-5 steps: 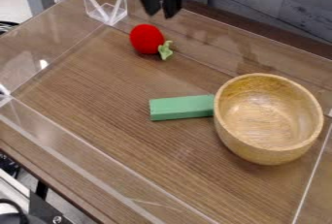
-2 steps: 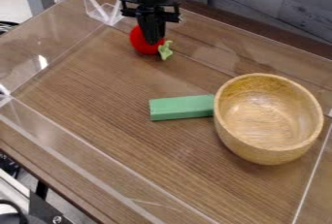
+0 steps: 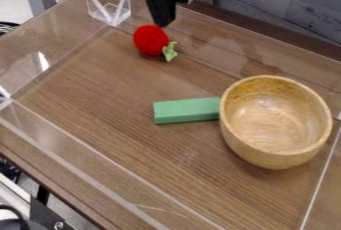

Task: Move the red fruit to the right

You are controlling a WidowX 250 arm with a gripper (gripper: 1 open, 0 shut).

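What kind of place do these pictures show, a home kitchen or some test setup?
Probably a lab test bench, not a kitchen: a wood-grain table fenced by clear plastic walls, a black robot gripper above, and toy props: small red toy fruit, flat green block, round wooden bowl.

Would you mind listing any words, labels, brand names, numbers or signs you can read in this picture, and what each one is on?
None: no readable text shows in this view.
The red fruit, the green block, the wooden bowl and the robot's hand carry no visible lettering or marks.
The tabletop shows only wood grain.
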